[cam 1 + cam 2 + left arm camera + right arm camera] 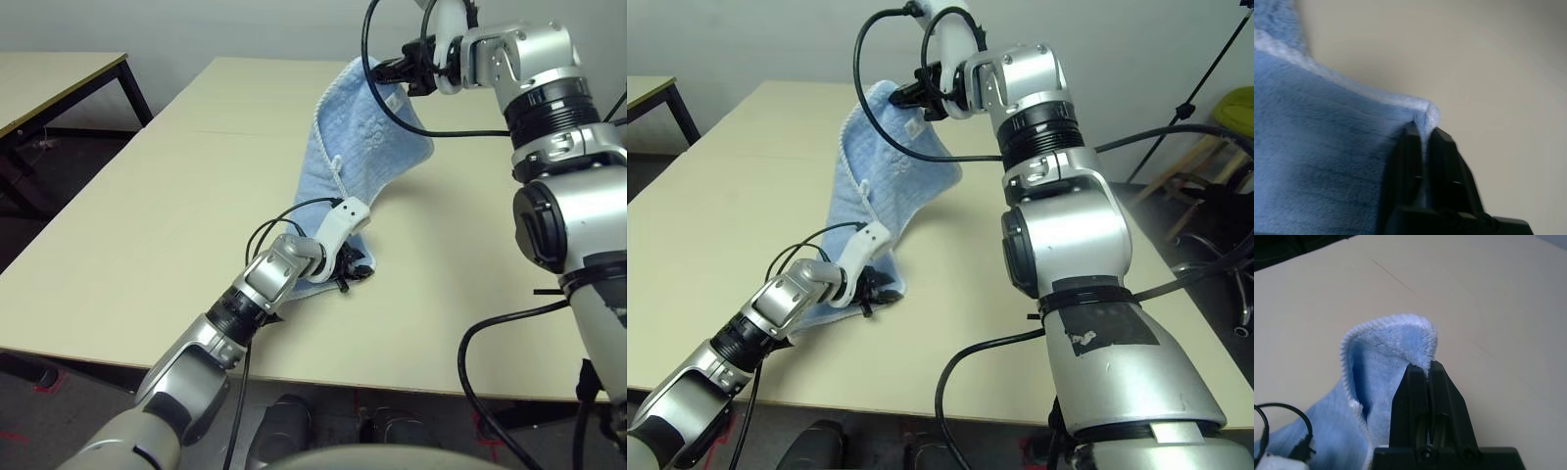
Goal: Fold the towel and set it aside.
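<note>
The light-blue towel (362, 137) with white stitched edging hangs stretched between my two grippers over the beige table (147, 215). High at the back, my right gripper (390, 70) is shut on the towel's upper corner (1418, 340), lifting it off the table. Down near the table's middle, my left gripper (355, 269) is closing on the lower corner (1425, 115), which lies close to the tabletop. A white loop of cord (338, 171) dangles along the towel's near edge.
A second table (59, 83) with a black frame stands at the far left, across a gap. Black cables (431, 127) run from my right arm across the towel. On the right in the right eye view are a chair (1205, 186) and a stand.
</note>
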Controlling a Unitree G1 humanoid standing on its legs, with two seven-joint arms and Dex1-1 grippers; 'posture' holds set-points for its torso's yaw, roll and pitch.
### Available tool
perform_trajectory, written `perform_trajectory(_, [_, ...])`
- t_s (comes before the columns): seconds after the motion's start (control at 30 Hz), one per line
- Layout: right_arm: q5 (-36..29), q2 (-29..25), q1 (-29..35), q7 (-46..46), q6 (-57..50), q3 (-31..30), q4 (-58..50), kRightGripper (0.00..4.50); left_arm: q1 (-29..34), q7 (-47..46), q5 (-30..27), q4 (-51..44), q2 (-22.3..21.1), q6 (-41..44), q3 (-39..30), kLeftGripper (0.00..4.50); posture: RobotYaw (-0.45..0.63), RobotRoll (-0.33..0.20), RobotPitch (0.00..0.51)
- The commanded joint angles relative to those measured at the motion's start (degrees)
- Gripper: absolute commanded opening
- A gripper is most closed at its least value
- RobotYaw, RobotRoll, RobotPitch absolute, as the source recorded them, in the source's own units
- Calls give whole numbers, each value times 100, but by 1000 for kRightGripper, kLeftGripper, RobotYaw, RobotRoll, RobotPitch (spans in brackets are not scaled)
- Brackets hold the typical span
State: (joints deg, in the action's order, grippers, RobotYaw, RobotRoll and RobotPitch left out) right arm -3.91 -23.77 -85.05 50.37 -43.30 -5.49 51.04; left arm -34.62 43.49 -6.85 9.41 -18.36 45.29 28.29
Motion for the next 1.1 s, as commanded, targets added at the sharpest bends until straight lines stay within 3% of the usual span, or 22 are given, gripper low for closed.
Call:
perform_trajectory(0.03, [2,-365,537,239,-334,-86,-609,0,221,452,-289,-424,-379,343,-214,8,112,0,34])
perform_trajectory(0.27, [-366,-1596,2357,1555,-745,-460,-2838,0,365,1202,-1826,-1950,-1368,1716,-1655,8,121,0,38])
perform_trajectory(0.37, [-629,-2336,3222,2265,-800,-557,-3673,0,477,1638,-2404,-2353,-2078,2034,-2165,8,127,0,40])
perform_trajectory(0.5, [-939,-3189,4178,3227,-375,-616,-4285,0,531,2098,-3056,-2400,-2796,2297,-2702,8,127,0,38])
perform_trajectory(0.57, [-736,-3165,4428,3173,444,-604,-3901,0,406,2184,-2792,-1840,-3118,1805,-2740,8,124,0,38])
perform_trajectory(0.67, [-170,-2733,4078,2339,1504,-607,-2710,0,6,1934,-2132,-755,-3155,754,-2672,8,125,0,33])
perform_trajectory(0.87, [250,-1660,2331,-198,4262,100,391,0,-1710,571,-556,2510,-2688,-2719,-2795,8,122,0,35])
perform_trajectory(0.97, [1,-1497,1772,-508,4809,527,1008,0,-2330,156,-362,3393,-2556,-3904,-3037,8,121,0,40])
perform_trajectory(1.1, [-320,-1476,1577,-259,5018,988,1123,0,-2626,253,-399,3778,-2511,-4677,-3278,8,117,0,46])
